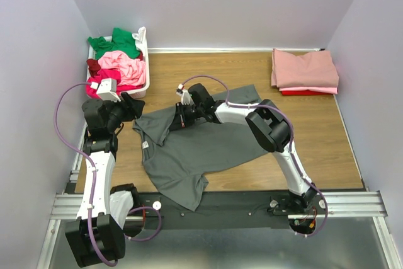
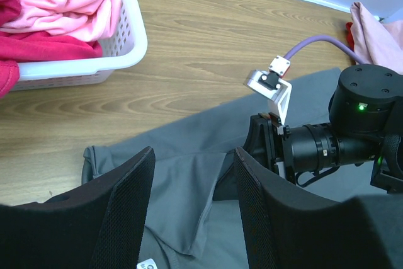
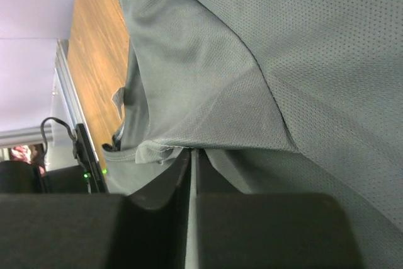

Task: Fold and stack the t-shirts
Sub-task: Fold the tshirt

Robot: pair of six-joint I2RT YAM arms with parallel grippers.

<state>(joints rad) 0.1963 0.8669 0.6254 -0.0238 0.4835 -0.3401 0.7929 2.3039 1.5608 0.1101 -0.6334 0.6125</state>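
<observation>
**Thin pinch on the grey shirt may slip or drag it crooked**

At far left, the white perforated plastic basket (image 1: 144, 61) holds a loose heap of green, pink and magenta cloth shirts (image 1: 119, 61), all unfolded. A sleeve hanging over the rim could snag an arm that swings close.

Just in front of it, the left gripper (image 2: 192, 174) hovers with its fingers spread and nothing between them. It sits above the collar end of the dark grey short-sleeved t-shirt (image 1: 201, 149). That shirt lies crumpled across the middle of the wooden table (image 1: 315, 149), with one sleeve hanging over the near edge.

The right gripper (image 3: 192, 162) has its fingers pressed together on a fold of the grey cloth near one sleeve. The bite looks shallow, so a quick lift could pull the fabric free. It may also have caught two layers, which would bunch the shirt instead of flattening it. With only one side held, a pull likely rotates the shirt or slides more of it off the table.

At far right, the folded stack of dusty-rose and red shirts (image 1: 305, 68) sits well apart, out of danger.
</observation>
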